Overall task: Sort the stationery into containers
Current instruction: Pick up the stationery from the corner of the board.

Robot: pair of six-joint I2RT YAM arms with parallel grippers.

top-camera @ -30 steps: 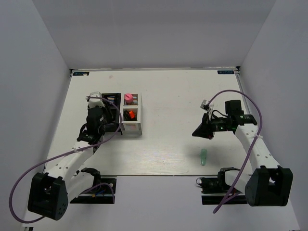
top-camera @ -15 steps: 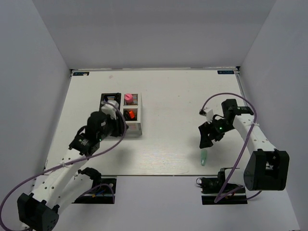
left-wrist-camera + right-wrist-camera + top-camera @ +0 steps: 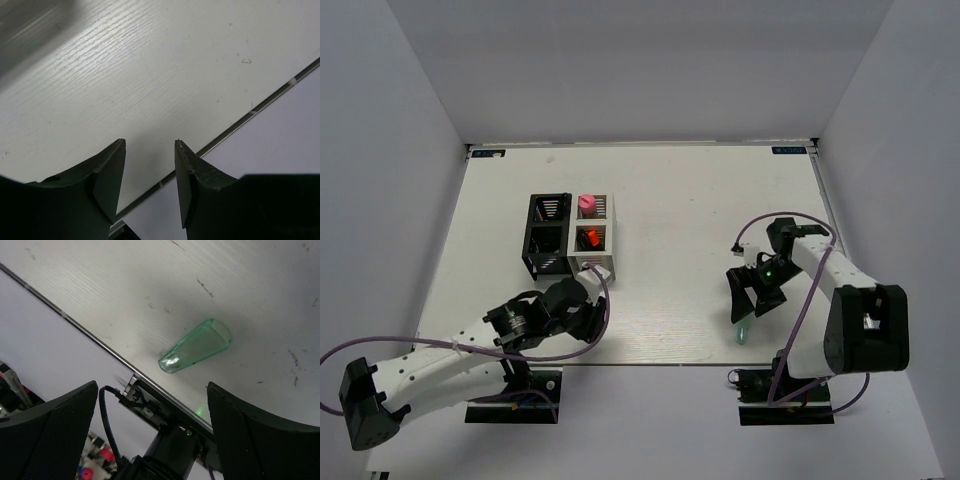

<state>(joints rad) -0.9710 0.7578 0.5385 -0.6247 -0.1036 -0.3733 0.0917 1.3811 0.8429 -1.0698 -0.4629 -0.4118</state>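
Right gripper [image 3: 750,300]: over the last second it has come down from the mid-right of the overhead view to the lower right. Its jaws have gone from nearly closed to spread wide, with nothing between them.
Translucent mint-green tapered plastic stick [image 3: 743,330]: it has not moved. It lies flat on the white wood-grain table [image 3: 670,190], just inside the front edge at the lower right of the overhead view. In the right wrist view it sits in the centre, framed by the two open fingers but touched by neither.
Left gripper [image 3: 585,303]: it has drawn back from the organizers to the lower left of the overhead view. The jaws are partly apart and empty, with bare tabletop showing between them in its wrist view.
White two-compartment plastic organizer [image 3: 600,262]: left of centre in the overhead view. A fat pink marker [image 3: 587,205] stands in the far cell and an orange-capped item [image 3: 586,238] in the near cell.
Black two-compartment plastic organizer [image 3: 534,240]: touching the white one on its left side. Its contents cannot be made out.
Meaning for the task: the mint stick looks like the only piece left loose on the table. The right arm appears set to pick it up, which would need a short descent and then a closing of the jaws. The table edge close beside the stick is a likely hazard.
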